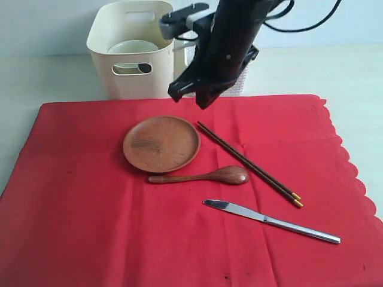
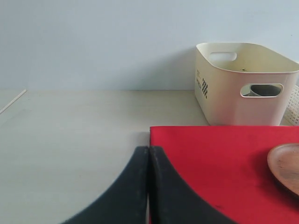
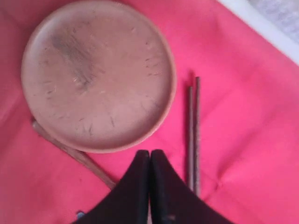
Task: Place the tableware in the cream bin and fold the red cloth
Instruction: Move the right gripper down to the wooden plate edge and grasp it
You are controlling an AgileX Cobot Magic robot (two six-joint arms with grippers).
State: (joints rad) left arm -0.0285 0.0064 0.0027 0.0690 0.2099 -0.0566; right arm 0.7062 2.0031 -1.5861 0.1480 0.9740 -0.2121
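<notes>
Chopsticks [image 1: 248,162]: dark pair with yellow tips, side by side on the red cloth [image 1: 90,227]. Their long axis runs on a diagonal, dark ends toward the cloth's far edge and yellow tips toward its scalloped edge. Wooden plate [image 1: 161,143]: just beside the dark ends, on the side away from the scalloped edge. Right jaws: pressed fully together, holding nothing, hanging from the right arm [image 1: 230,42] over the strip of cloth between plate and chopsticks. The wrist view shows the sticks close alongside, lined up with the seam of the jaws, so the jaws would close across the pair — probably a short sideways shift away from the plate, opening first. Wooden spoon [image 1: 200,176]: just beside the plate's near rim. Table knife [image 1: 270,220]: nearer the cloth's near edge, well apart from the arm. Cream bin [image 1: 128,78]: on the worktop [image 1: 54,78] past the cloth's far edge, a pale bowl [image 1: 133,46] inside. Left jaws: also shut and empty, well above the table by the cloth's left edge — the farther of the two from the sticks.
</notes>
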